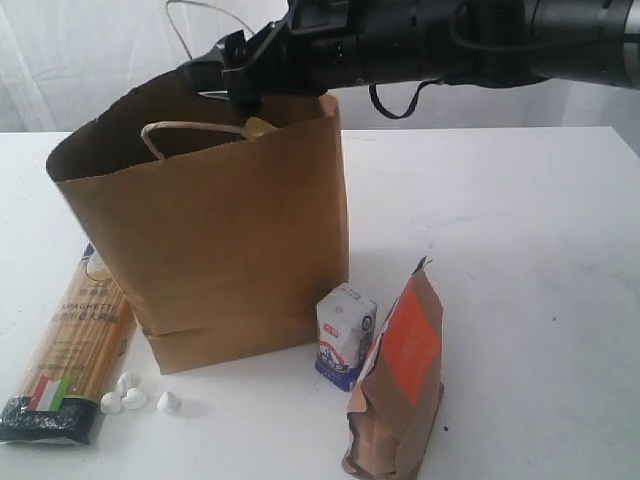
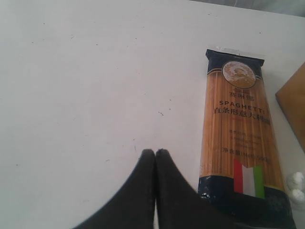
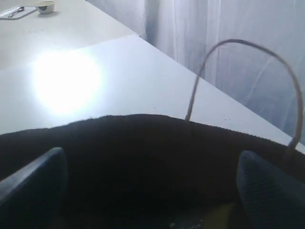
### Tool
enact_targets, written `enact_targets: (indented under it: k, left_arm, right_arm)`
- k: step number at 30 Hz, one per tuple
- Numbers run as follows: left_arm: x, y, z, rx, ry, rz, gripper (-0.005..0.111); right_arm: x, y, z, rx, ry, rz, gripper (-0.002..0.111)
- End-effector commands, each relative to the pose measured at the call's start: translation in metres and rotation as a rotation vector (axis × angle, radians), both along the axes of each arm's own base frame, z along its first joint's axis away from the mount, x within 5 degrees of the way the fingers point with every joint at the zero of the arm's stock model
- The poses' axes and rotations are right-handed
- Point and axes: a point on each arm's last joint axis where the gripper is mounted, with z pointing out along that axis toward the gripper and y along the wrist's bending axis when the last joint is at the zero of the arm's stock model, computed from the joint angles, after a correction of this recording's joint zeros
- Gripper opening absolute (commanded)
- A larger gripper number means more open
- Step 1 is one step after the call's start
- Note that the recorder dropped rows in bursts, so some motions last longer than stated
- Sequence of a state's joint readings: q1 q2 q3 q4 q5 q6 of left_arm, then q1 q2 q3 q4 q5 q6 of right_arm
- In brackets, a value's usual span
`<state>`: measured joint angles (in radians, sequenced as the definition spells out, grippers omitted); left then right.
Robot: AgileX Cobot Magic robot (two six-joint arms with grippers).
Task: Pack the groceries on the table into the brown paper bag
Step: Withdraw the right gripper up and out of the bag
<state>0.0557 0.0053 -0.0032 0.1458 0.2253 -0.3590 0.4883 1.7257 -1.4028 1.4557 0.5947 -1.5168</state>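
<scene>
Brown pouch (image 1: 397, 385) just beside carton (image 1: 345, 335)

White curtain (image 1: 70, 60) hangs in soft vertical folds and fills the whole background. It also shows in the right wrist view, slightly bluish there. In that view's far corner is a 2nd pale surface (image 3: 81, 24), duller and beige. On it sits 1 small flat tray (image 3: 29, 9) with a dark utensil (image 3: 14, 11) in it, too small to identify. 1 small pale cup (image 3: 45, 6) stands just beside the tray.
</scene>
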Motion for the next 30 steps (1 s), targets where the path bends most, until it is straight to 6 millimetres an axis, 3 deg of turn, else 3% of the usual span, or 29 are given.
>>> enact_targets:
  k: [1,7,12,16,19,22,28,30]
  left_arm:
    - [0.0,0.0,-0.001,-0.003,-0.002,0.002,0.0]
    - [0.0,0.0,-0.001,-0.003,-0.002,0.002,0.0]
    - [0.0,0.0,-0.001,-0.003,-0.002,0.002,0.0]
    - [0.0,0.0,-0.001,-0.003,-0.002,0.002,0.0]
    - [0.0,0.0,-0.001,-0.003,-0.002,0.002,0.0]
    - [0.0,0.0,-0.001,-0.003,-0.002,0.002,0.0]
    - [0.0,0.0,-0.001,-0.003,-0.002,0.002,0.0]
    - [0.0,0.0,-0.001,-0.003,-0.002,0.002,0.0]
  right_arm:
    - [-0.011,-0.01,0.031,0.038,-0.078,-0.048,0.089]
    - [-0.003,-0.032,0.054,0.037,-0.173,-0.322,0.089]
    - [-0.011,-0.029,0.053,0.004,-0.169,-0.239,0.089]
    - [-0.024,-0.047,0.073,-0.096,-0.247,-0.318,0.085]
    - [-0.046,-0.067,0.098,-0.194,-0.357,-0.367,0.063]
    - [-0.059,-0.083,0.105,-0.315,-0.375,-0.374,0.043]
    - [-0.073,-0.121,0.086,-0.622,-0.131,-0.415,0.003]
    - [-0.074,-0.134,0.074,-0.715,0.013,-0.449,0.0]
